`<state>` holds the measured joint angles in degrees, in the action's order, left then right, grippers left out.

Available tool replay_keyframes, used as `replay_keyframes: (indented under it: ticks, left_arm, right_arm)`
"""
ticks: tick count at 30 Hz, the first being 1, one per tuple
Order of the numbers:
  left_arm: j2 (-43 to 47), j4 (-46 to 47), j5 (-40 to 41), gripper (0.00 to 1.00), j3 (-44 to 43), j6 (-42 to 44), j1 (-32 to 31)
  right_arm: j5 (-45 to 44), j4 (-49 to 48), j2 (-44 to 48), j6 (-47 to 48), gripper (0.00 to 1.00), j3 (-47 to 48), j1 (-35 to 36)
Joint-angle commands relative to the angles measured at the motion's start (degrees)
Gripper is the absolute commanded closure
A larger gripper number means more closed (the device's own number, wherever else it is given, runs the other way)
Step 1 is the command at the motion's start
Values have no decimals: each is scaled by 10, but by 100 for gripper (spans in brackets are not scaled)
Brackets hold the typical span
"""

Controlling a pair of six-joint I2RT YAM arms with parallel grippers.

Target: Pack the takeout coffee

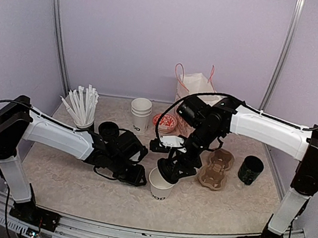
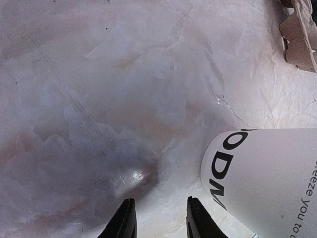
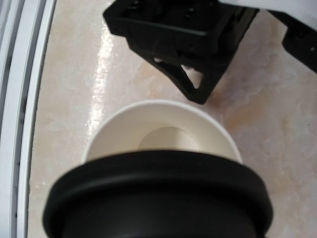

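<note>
1. Left gripper (image 2: pixel 160 208): fingers apart with nothing between them, low over the table (image 2: pixel 99 99).
2. White cup (image 2: pixel 267 183): upright and open-topped, just to that gripper's right, with a narrow gap between them.
3. Right gripper (image 1: pixel 170 170): clamped on a black lid (image 3: pixel 158 193). Its fingers are hidden behind the lid in the wrist view.
4. The lid hangs directly below this gripper, over the cup's mouth. I cannot tell whether it touches the rim.
5. Cardboard carrier (image 1: pixel 214 168): on the table to the right gripper's right.

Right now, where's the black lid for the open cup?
Top view, front centre of the table: the black lid is in the right gripper, just above the open white cup, with the left gripper close on its left.
</note>
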<state>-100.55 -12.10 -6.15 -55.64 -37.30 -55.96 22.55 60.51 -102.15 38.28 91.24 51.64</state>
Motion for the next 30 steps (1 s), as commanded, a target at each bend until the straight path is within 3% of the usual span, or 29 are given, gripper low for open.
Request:
replay_keyframes:
  ticks: [1, 16, 22, 30]
  left_arm:
    - [6, 18, -12, 64, 8, -1, 3]
    - [-5, 68, -41, 65, 18, -19, 2]
    - [-9, 77, -39, 65, 17, -21, 2]
    - [4, 49, -22, 64, 27, -26, 6]
  right_arm:
    - [-8, 18, -14, -3, 30, 17, 11]
    - [-43, 26, -40, -19, 24, 35, 39]
    - [-50, 28, -47, -26, 15, 42, 43]
    - [-53, 27, -31, -32, 10, 56, 43]
